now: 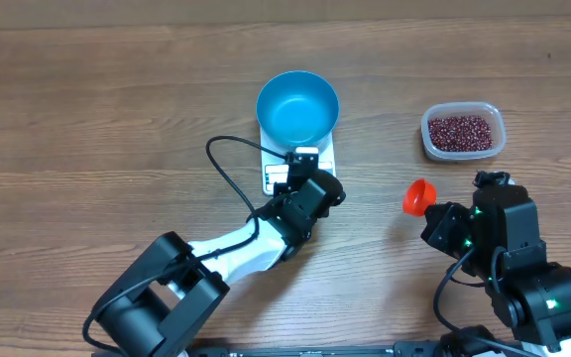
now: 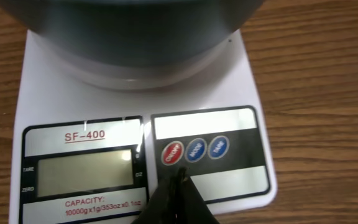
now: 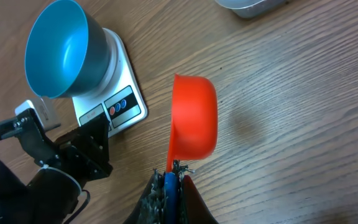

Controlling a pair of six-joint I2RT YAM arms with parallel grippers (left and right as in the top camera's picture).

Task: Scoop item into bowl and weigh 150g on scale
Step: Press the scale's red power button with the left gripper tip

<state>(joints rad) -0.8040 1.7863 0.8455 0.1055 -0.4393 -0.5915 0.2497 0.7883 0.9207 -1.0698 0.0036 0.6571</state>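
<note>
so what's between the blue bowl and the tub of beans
Nothing: only bare wooden table lies between the bowl and the tub, seen in the overhead view.

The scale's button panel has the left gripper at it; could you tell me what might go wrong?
The shut left gripper could miss the red button and press a blue button, or push the scale and shift the bowl. The right gripper pinches the scoop by its handle end; it may twist.

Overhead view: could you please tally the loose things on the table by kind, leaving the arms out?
1 blue bowl
1 white scale
1 orange scoop
1 clear tub of beans
Total: 4
</note>
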